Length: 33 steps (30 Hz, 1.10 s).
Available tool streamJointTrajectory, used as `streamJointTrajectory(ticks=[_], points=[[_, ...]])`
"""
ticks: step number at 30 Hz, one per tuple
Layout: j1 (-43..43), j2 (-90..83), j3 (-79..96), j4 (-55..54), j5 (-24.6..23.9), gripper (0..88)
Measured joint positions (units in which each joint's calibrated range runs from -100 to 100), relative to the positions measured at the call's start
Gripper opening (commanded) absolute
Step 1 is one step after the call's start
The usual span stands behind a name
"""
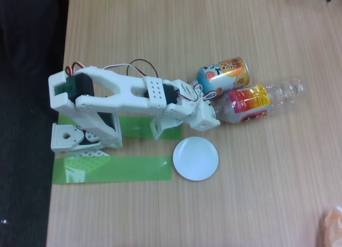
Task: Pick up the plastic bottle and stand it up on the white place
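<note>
Plastic bottle (256,102) lying flat beside can-shaped bottle (223,76), not yet lifted. Gripper (214,109) at its cap end; jaw state indiscernible. White plate (195,159) bare; lift and standing remain.

Gripper (216,109) is crowded by the can-shaped bottle (223,75) just above and plastic bottle (260,102) ahead; bare table (267,193) is left below-right.
</note>
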Motion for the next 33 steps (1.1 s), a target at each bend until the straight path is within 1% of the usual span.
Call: streamJointTrajectory(ticks=[26, 33], points=[[0.0, 0.0, 0.6, 0.2, 0.0, 24.1], [0.0, 0.0, -2.9, 8.6, 0.0, 23.8]])
